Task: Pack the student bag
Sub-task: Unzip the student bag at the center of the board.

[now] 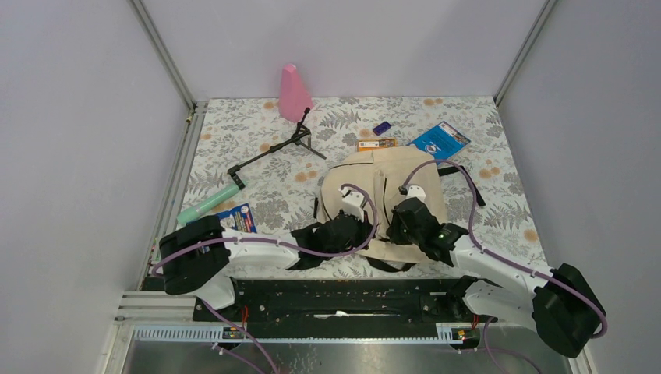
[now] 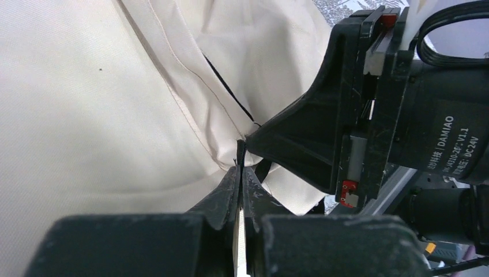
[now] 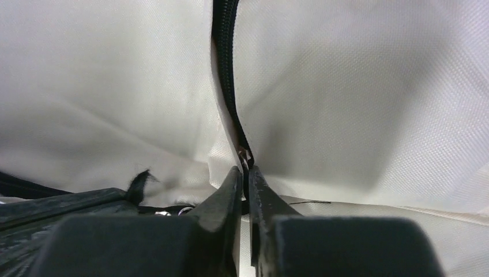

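The cream student bag (image 1: 386, 183) lies flat in the middle of the table, and both grippers are at its near edge. In the left wrist view my left gripper (image 2: 240, 172) is shut on a small black tab on the bag. My right gripper (image 2: 311, 138) shows there as a black body just to the right. In the right wrist view my right gripper (image 3: 246, 172) is shut on the small metal zipper pull (image 3: 244, 156) at the lower end of the black zipper (image 3: 225, 57). From above, the left gripper (image 1: 352, 231) and right gripper (image 1: 399, 224) sit close together.
Behind the bag lie an orange box (image 1: 376, 144), a purple item (image 1: 381, 128) and a blue booklet (image 1: 440, 140). To the left are a pink cone (image 1: 294, 93), a black folding stand (image 1: 273, 148), a green tube (image 1: 206, 204) and a blue-white packet (image 1: 238, 218).
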Robot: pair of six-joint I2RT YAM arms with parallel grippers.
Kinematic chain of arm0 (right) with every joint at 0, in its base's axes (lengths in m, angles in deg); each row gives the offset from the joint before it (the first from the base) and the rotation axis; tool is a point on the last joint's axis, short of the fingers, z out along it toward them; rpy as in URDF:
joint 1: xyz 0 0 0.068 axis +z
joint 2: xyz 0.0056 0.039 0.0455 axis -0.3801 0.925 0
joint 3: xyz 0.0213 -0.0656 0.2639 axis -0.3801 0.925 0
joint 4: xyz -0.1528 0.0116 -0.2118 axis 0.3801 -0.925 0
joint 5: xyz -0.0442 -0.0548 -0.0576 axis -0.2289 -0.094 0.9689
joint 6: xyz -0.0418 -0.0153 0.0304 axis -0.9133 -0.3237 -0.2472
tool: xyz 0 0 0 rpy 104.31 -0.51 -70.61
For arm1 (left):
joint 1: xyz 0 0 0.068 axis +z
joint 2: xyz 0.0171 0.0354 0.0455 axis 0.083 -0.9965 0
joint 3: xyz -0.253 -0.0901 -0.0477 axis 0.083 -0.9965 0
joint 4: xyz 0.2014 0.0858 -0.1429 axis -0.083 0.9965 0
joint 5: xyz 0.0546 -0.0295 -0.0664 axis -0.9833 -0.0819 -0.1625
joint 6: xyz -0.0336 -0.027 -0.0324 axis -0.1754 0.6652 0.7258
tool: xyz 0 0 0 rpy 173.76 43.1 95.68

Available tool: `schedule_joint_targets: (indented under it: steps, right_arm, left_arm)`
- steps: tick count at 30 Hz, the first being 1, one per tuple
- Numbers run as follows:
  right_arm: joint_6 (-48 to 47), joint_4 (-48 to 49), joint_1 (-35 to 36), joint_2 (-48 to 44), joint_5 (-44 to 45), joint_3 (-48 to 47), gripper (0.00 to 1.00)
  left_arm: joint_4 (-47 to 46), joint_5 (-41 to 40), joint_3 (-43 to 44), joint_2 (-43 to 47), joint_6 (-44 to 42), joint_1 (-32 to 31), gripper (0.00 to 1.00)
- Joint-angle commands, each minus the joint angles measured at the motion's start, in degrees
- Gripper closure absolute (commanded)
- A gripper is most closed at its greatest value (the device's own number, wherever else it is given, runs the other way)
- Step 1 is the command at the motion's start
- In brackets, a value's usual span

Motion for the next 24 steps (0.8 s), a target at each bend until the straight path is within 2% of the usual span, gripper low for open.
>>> schedule_joint_targets:
  steps: [1,5,8,18,22,24]
  right_arm:
    - [1.7,2.5,1.0,1.6,5.3,-2.8,1.0]
    - [2.8,6.4,1.1,-3.1,5.4,-0.1,1.0]
    - [2.2,5.7,1.1,-6.6,7.9,0.6,1.0]
    - [1.5,2.4,1.1,-8.6,9.6,2.2,1.0]
    - [2.8,2.3,1.1,-9.8,8.6,3.2,1.0]
    - [2.3,2.1,1.1,-10.4,7.4,3.0,0.83]
  left_arm:
    - [-1.3,-7.7,-0.6,4.3,-1.9,0.1,1.0]
    - [2.1,-14.2,-1.4,7.0,-3.8,0.2,1.0]
    - [5.3,-18.8,-1.8,8.8,-3.4,1.1,1.0]
    - [6.1,-19.5,-5.4,12.8,0.3,5.7,1.0]
    - [3.5,-15.4,-7.0,14.6,-0.4,7.5,1.0]
    - [1.6,-11.0,-7.1,15.1,-2.7,7.6,1.0]
